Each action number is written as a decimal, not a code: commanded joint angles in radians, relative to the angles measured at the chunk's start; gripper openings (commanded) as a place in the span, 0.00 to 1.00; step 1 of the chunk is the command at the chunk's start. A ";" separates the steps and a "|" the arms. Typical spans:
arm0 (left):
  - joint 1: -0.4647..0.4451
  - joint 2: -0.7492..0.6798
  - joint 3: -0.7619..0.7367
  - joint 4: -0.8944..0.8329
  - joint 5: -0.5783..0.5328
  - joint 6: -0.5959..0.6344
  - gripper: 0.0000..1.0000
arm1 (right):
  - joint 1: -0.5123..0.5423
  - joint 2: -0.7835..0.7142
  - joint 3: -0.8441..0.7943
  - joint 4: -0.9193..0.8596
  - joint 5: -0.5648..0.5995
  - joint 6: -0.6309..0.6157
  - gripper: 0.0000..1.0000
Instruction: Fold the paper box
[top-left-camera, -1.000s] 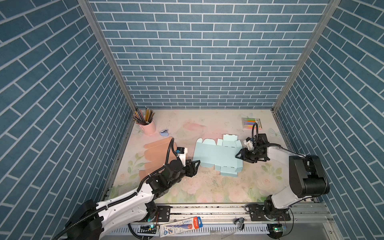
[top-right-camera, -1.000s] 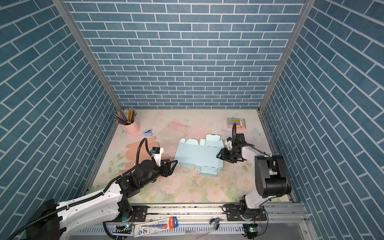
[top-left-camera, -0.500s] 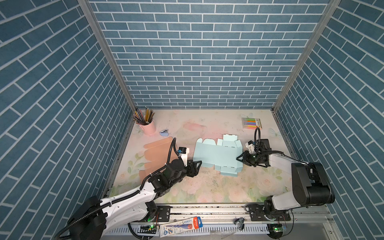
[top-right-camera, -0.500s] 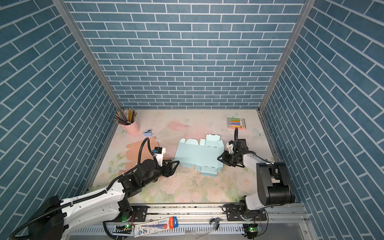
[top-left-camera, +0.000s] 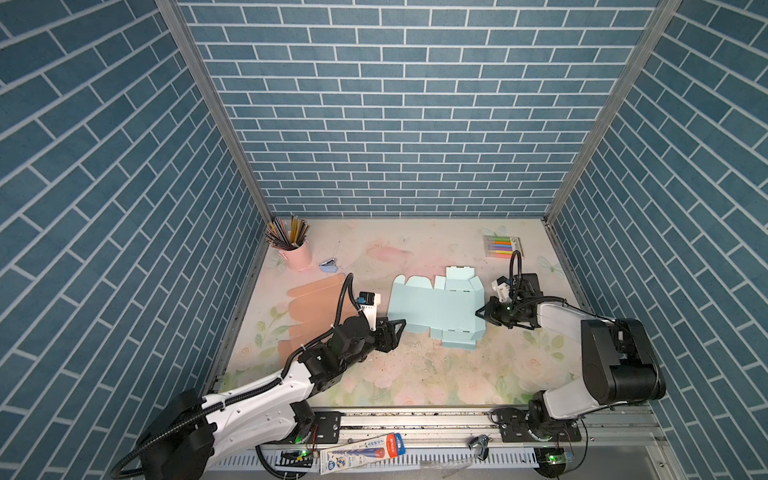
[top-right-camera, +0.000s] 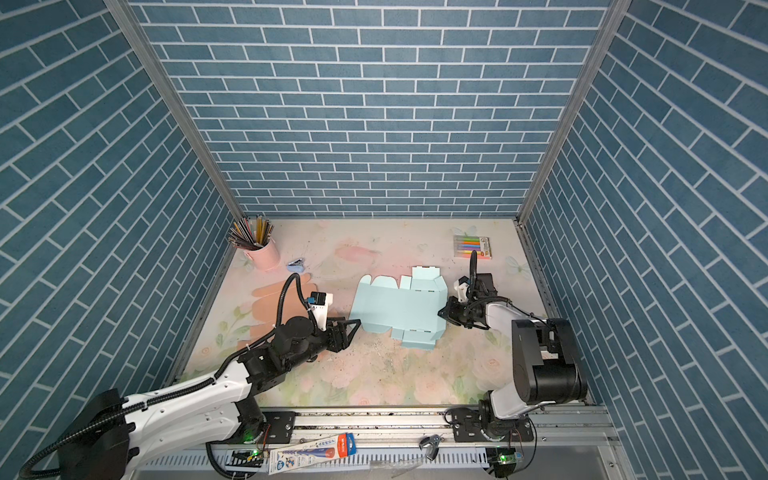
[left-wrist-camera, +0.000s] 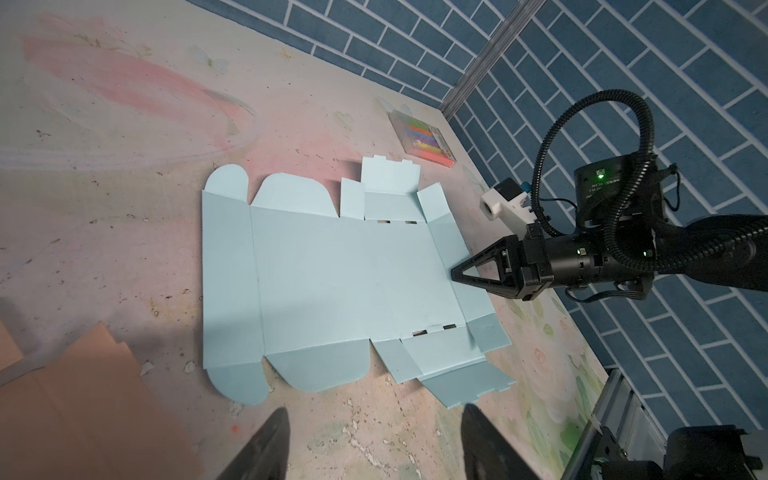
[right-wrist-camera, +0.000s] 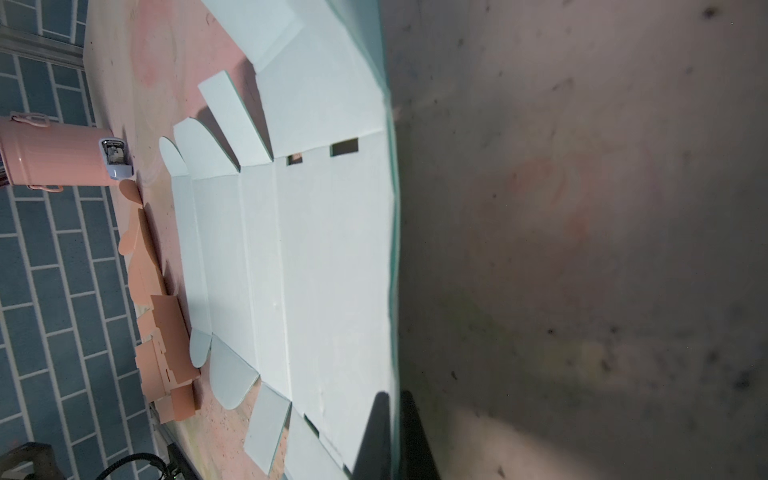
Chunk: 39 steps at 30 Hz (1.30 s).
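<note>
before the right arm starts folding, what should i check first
1. Right claw shut on the paper box at its right edge: ok.
2. How deep that pinch bites: cannot tell.
3. Left claw pinning the box down: not ok; it is open and short of the box's near edge in the left wrist view.
4. Box lying flat, no panel folded: ok.
5. Orange cardboard blank apart from the box: ok.
6. Marker pack and pencil cup out of the way at the back: ok.
</note>
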 joint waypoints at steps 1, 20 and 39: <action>0.006 0.006 0.029 0.010 -0.002 0.010 0.66 | -0.004 -0.005 0.053 -0.105 0.083 -0.090 0.00; 0.005 0.002 -0.018 0.096 -0.022 0.015 0.66 | 0.168 0.045 0.215 -0.436 0.153 -0.310 0.00; 0.007 -0.047 -0.030 0.069 -0.029 0.006 0.66 | 0.128 0.068 0.196 -0.294 0.148 -0.244 0.19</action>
